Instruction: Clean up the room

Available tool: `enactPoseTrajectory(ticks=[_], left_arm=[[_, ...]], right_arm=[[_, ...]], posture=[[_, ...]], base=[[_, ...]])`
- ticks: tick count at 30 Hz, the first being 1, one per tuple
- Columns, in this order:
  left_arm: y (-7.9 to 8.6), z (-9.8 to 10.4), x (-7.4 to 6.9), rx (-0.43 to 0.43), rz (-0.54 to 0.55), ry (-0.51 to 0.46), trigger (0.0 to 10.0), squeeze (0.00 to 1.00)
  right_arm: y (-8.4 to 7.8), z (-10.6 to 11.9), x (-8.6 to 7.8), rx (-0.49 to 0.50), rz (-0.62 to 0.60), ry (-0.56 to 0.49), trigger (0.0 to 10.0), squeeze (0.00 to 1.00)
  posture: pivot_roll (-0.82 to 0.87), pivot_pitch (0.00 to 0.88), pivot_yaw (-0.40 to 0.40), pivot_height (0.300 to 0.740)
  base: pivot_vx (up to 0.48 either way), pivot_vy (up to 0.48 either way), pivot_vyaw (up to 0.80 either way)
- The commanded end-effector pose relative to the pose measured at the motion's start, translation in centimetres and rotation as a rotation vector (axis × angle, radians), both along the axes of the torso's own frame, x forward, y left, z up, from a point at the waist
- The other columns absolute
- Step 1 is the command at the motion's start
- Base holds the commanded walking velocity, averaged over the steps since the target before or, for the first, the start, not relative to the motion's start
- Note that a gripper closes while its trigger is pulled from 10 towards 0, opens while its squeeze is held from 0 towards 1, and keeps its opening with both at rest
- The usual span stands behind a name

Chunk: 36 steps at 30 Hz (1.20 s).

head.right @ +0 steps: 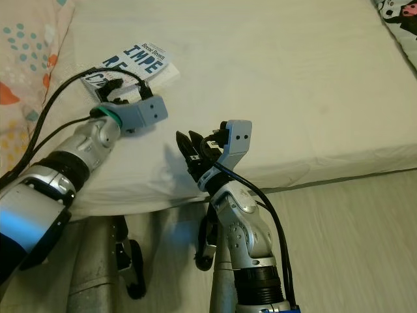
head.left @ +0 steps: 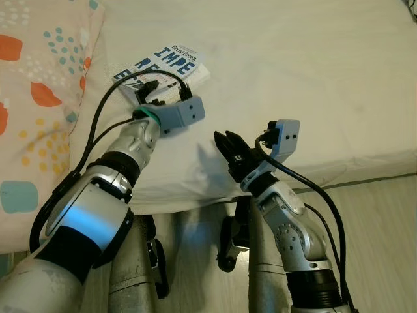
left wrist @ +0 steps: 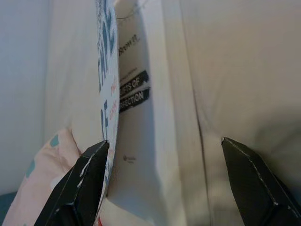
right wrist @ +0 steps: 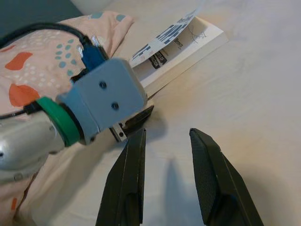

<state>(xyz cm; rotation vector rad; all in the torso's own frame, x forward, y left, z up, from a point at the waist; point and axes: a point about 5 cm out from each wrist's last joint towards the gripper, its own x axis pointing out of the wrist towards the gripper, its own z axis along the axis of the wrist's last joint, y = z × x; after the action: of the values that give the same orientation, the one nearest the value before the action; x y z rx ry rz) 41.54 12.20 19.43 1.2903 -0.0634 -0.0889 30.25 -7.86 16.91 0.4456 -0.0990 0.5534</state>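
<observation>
A white paperback book [head.left: 171, 62] with big blue letters lies on the bed next to the patterned pillow. My left gripper [head.left: 153, 88] is at the book's near end and stands open. In the left wrist view one finger [left wrist: 82, 181] touches the raised front cover [left wrist: 107, 70], and the other finger [left wrist: 254, 183] rests out over the sheet. The book's pages [right wrist: 188, 42] show under the lifted cover in the right wrist view. My right gripper [head.left: 228, 147] hovers over the bed's near edge, open and empty, a short way right of the left wrist.
A pink pillow [head.left: 39, 98] with orange and teal spots fills the bed's left side. The white sheet [head.left: 313, 85] stretches away to the right. Pale wooden floor [head.left: 378, 228] lies below the mattress edge. A black-and-white fabric [head.right: 401, 13] sits at the far right corner.
</observation>
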Motion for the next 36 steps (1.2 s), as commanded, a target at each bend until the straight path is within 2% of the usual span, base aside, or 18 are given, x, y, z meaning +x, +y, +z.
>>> enactPoseTrajectory(ticks=[1,8,9,13,15,22,23,25,26,27,28,29,30,36], left_arm=[[0.7,-3.0,-0.8,0.037,0.032,0.077,10.0,0.8],[1.3,-3.1,-0.9,0.015,0.087,0.032,10.0,0.8],[1.9,-3.1,-0.9,-0.003,0.129,0.009,10.0,0.79],[2.3,-3.1,-1.0,-0.015,0.158,-0.005,10.0,0.79],[3.0,-3.0,-1.0,-0.037,0.211,-0.037,10.0,0.78],[3.6,-2.7,-1.0,-0.055,0.251,-0.065,10.0,0.78],[3.6,-2.6,-1.0,-0.055,0.254,-0.071,7.6,0.77],[3.6,-2.6,-1.0,-0.055,0.254,-0.071,7.6,0.77],[3.7,-2.5,-1.0,-0.056,0.257,-0.076,4.8,0.77],[3.7,-2.5,-1.0,-0.056,0.257,-0.076,4.8,0.77],[3.7,-2.5,-1.0,-0.053,0.26,-0.084,1.5,0.75],[3.7,-2.5,-1.0,-0.053,0.26,-0.084,1.5,0.75],[3.8,-2.5,-1.0,-0.05,0.26,-0.093,0.0,0.73],[3.7,-2.5,-1.0,-0.052,0.253,-0.11,0.0,0.71]], right_arm=[[-0.1,-1.0,-0.3,0.006,-0.002,0.043,10.0,0.0],[-0.1,-1.0,-0.3,0.006,-0.004,0.044,10.0,0.0],[0.0,-1.0,-0.3,0.007,-0.006,0.044,10.0,0.0],[0.0,-1.0,-0.4,0.007,-0.007,0.045,10.0,0.0],[0.0,-1.0,-0.4,0.007,-0.009,0.048,10.0,0.0],[0.1,-1.0,-0.4,0.009,-0.011,0.05,10.0,0.0],[0.1,-1.0,-0.4,0.009,-0.012,0.049,10.0,0.0],[0.1,-1.0,-0.4,0.009,-0.012,0.049,10.0,0.0],[0.0,-1.0,-0.4,0.01,-0.014,0.049,10.0,0.0],[0.0,-1.0,-0.4,0.01,-0.014,0.049,10.0,0.0],[0.0,-1.0,-0.5,0.01,-0.017,0.05,10.0,0.0],[0.0,-1.0,-0.5,0.01,-0.017,0.05,10.0,0.0],[-0.1,-1.0,-0.5,0.01,-0.019,0.05,10.0,0.0],[-0.1,-1.1,-0.5,0.011,-0.022,0.051,10.0,0.0]], posture=[[-0.1,0.409,0.041,0.585],[-0.11,0.411,0.041,0.585],[-0.12,0.412,0.043,0.585],[-0.12,0.413,0.043,0.585],[-0.12,0.414,0.046,0.585],[-0.13,0.415,0.049,0.585],[-0.13,0.415,0.05,0.585],[-0.13,0.415,0.05,0.585],[-0.13,0.415,0.052,0.585],[-0.13,0.415,0.052,0.585],[-0.13,0.415,0.053,0.585],[-0.13,0.415,0.053,0.585],[-0.13,0.415,0.053,0.585],[-0.13,0.414,0.053,0.585]], base=[[0.0,0.0,0.0],[0.0,0.0,0.0],[0.0,0.0,0.0],[0.0,0.0,0.0],[0.0,0.0,0.0],[0.0,0.0,0.0],[0.0,0.0,0.0],[0.0,0.0,0.0],[0.0,0.0,0.0],[0.0,0.0,0.0],[0.0,0.0,0.0],[0.0,0.0,0.0],[0.0,0.0,0.0],[0.0,0.0,0.0]])
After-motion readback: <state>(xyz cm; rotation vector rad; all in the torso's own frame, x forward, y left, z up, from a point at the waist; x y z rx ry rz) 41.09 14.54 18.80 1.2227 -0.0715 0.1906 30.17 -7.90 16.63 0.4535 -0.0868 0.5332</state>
